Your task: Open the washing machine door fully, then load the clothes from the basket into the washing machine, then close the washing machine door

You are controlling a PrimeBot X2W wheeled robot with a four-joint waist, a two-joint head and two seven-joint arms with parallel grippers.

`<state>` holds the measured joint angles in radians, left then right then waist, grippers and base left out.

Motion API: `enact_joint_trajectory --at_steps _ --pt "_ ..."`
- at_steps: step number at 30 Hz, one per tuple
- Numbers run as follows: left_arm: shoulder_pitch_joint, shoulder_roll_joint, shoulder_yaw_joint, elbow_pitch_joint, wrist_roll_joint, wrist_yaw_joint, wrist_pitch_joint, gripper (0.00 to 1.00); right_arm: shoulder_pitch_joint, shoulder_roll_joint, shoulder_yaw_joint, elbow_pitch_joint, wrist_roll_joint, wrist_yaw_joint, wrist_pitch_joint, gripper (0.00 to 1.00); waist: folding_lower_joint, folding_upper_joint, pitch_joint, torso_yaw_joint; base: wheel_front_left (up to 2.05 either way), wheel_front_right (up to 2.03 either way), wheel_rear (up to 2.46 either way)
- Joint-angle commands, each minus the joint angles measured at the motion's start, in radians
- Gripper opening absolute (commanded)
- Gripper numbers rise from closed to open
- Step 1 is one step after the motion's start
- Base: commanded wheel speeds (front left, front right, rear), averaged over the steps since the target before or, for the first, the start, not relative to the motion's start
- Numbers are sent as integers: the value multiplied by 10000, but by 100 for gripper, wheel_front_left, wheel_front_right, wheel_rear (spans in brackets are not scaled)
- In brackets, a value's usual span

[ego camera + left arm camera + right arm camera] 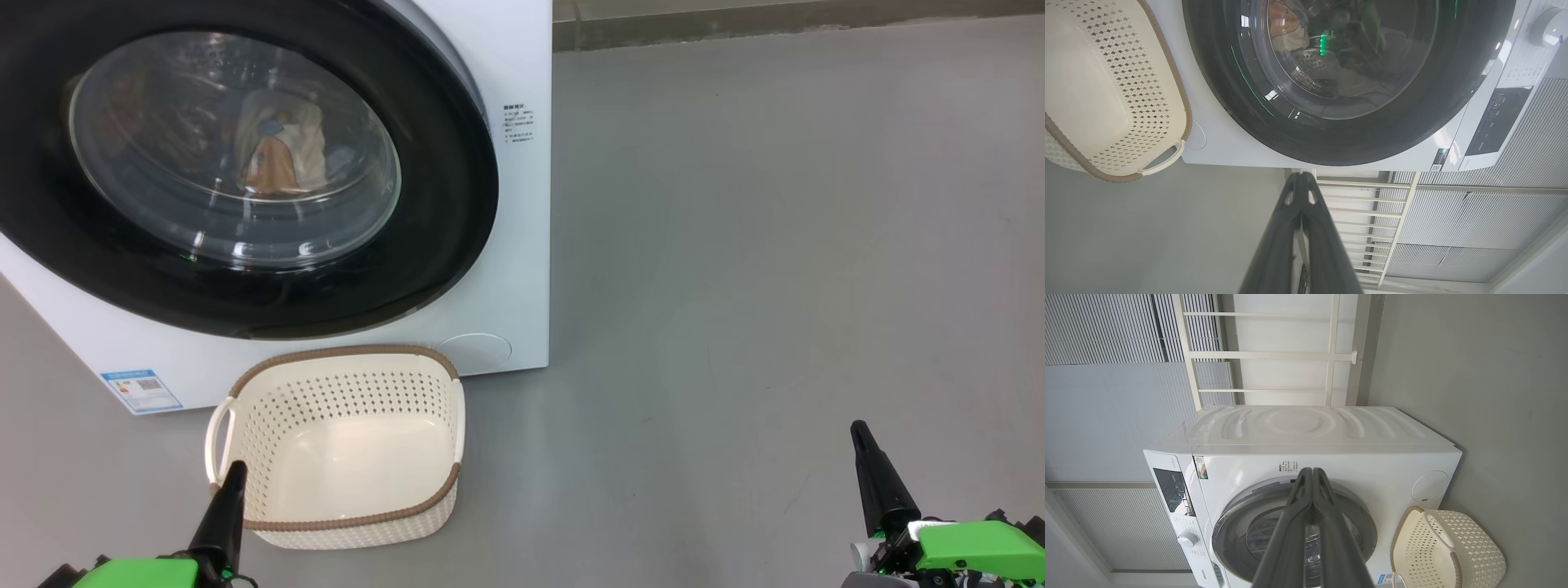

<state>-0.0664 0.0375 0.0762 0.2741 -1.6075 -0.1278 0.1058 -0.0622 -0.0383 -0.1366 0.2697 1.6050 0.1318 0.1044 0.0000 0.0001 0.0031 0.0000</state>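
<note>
Dark fingers (pixel 220 514) pressed together, both: L gripper (pixel 236 469) near basket (pixel 343 352), R gripper (pixel 859 431) well apart. Basket empty; clothes (pixel 273 151) inside drum (pixel 1309 62) behind shut door (pixel 457 204). Risk: door maybe not latched, swings back; L gripper could knock basket when moving.

Bright, even indoor light with sharp focus in the head view. Small white highlights and green glints sit on the bulging glass window of the large round glossy black door (pixel 237 171). The smooth grey floor (pixel 775 245) shows a soft sheen and faint shadows. Both wrist views bend straight lines near their edges.
</note>
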Motion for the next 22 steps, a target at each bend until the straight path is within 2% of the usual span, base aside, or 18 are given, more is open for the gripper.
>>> enact_joint_trajectory --at_steps 1,22 --pt "-415 150 354 -290 -28 -29 58 0 -457 -120 230 -249 37 -11 87 0 0 -1 0 0 0 0 0" --pt "-415 144 364 -290 -20 -29 65 0 -457 -120 230 -249 37 -11 87 0 0 -1 0 0 0 0 0"
